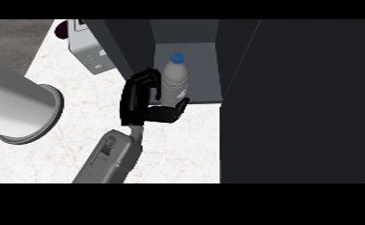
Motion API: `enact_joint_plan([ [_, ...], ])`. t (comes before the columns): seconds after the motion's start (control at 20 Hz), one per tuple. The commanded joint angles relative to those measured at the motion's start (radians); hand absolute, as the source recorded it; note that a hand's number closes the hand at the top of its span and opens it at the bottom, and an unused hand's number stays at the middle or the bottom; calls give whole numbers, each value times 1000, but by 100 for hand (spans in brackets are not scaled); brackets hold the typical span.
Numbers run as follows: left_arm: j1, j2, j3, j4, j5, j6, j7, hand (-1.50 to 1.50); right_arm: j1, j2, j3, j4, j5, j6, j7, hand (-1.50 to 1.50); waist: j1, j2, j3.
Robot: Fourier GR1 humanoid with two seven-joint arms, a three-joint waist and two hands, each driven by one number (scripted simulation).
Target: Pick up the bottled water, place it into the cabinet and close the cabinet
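Note:
The bottled water (176, 78), clear with a blue cap, is held upright in my left hand at the front edge of the open cabinet's grey shelf (203, 74). My left hand (135, 104) reaches in from the lower left. Its fingers (145, 79) curl against the bottle's left side and the thumb wraps across the base, so the hand is shut on the bottle. The bottle's lower part is hidden behind the thumb. My right hand shows nowhere.
A wide dark cabinet door (299, 103) hangs open over the right half of the view, and a narrower dark panel (128, 45) flanks the opening on the left. A grey box-shaped appliance (89, 50) sits at the back left. A large grey cylinder (25, 108) fills the left edge above the white marble counter (178, 147).

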Motion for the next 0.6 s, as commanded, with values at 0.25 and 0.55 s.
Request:
enact_joint_plan([
  [0.25, -227, -1, -13, 227, -45, 190, 77, 150, 44, 15, -13, -172, -85, -36, 61, -150, -9, 5, 0],
  [0.55, -337, -1, -30, 374, 43, 214, 64, 150, 25, 24, -34, -133, -98, -6, 45, -150, -14, 6, 0],
])
